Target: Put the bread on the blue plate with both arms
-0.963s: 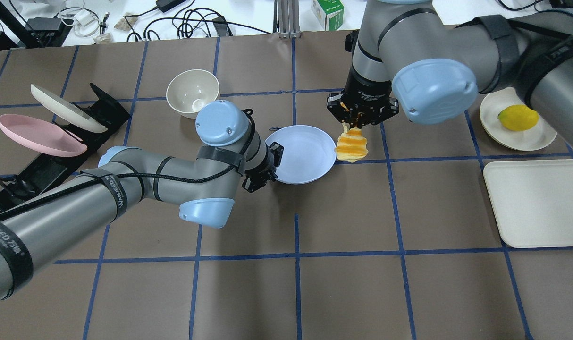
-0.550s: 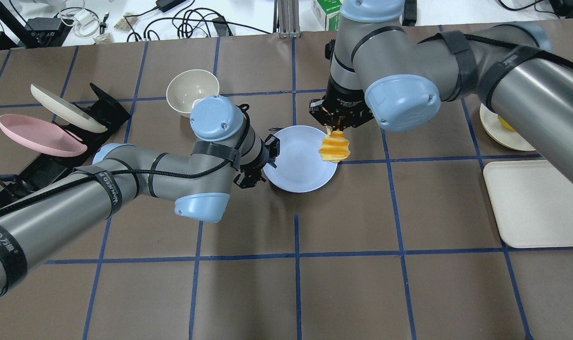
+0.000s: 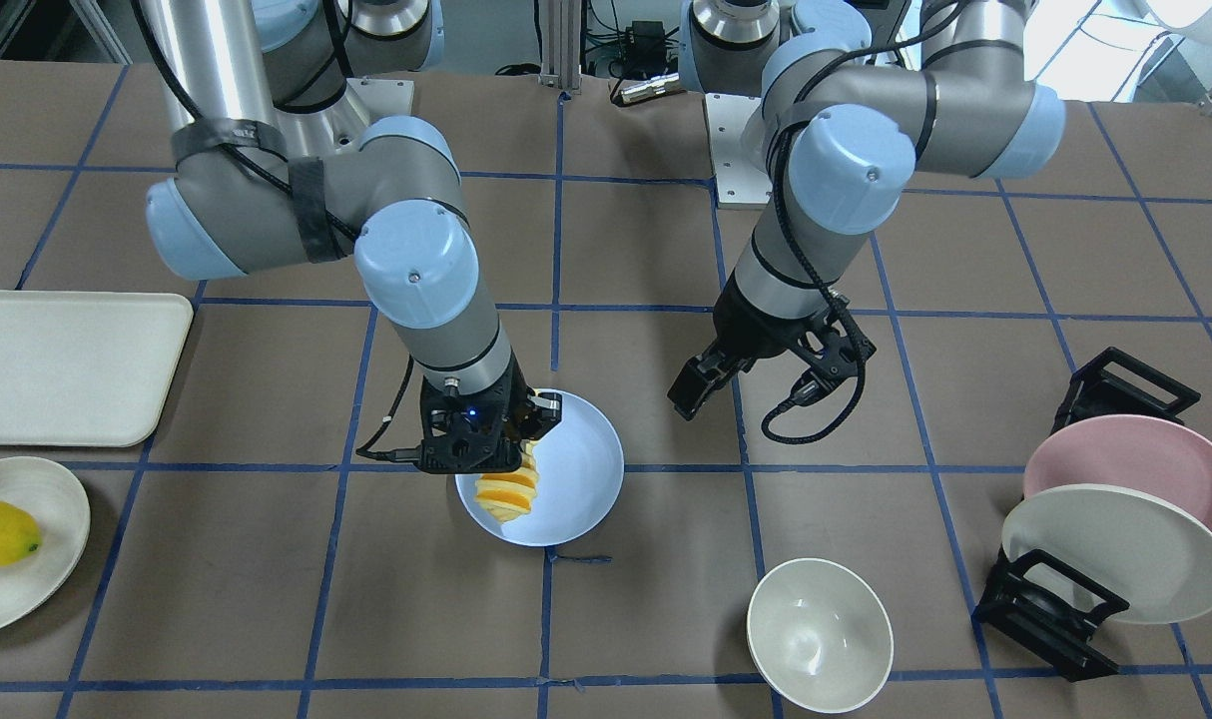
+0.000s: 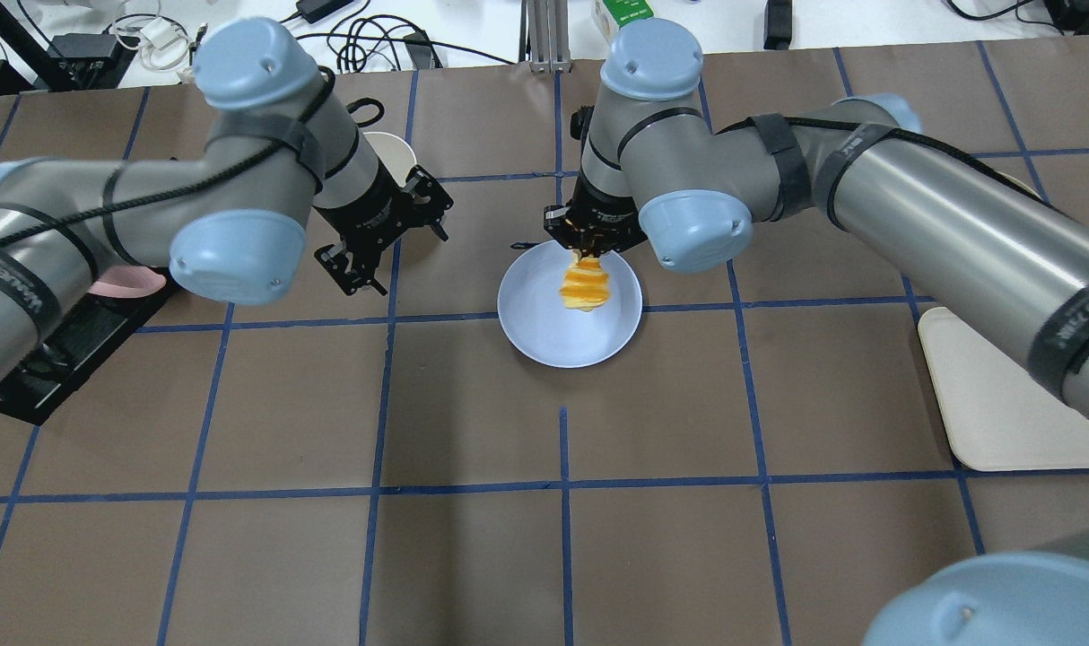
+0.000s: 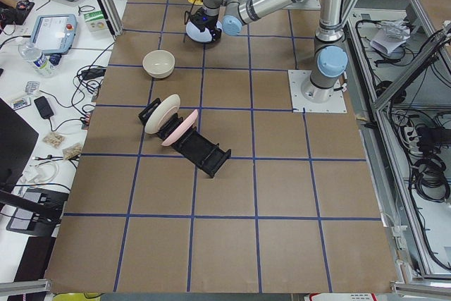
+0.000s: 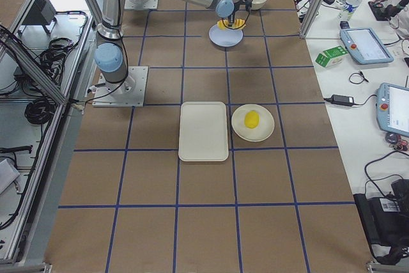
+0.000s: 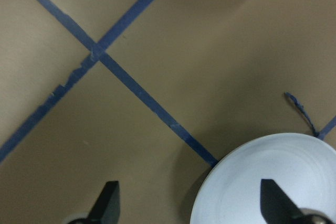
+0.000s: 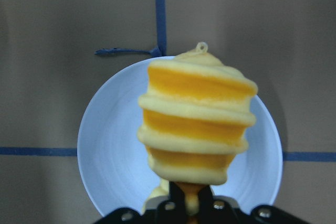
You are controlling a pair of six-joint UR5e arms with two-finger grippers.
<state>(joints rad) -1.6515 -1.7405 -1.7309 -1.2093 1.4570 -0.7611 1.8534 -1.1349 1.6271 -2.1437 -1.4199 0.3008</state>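
I am dangling the bread [image 4: 584, 289] over the blue plate [image 4: 544, 336], right gripper [image 4: 589, 254] clamped on its end, left gripper [image 7: 190, 202] wide open and empty nearby; next, I think, gentle lowering and release.

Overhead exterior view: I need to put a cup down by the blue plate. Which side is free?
The table on the robot's side of the blue plate is bare. The far edge is crowded: the right gripper holds the bread there, with the left gripper and bowl beyond its left.
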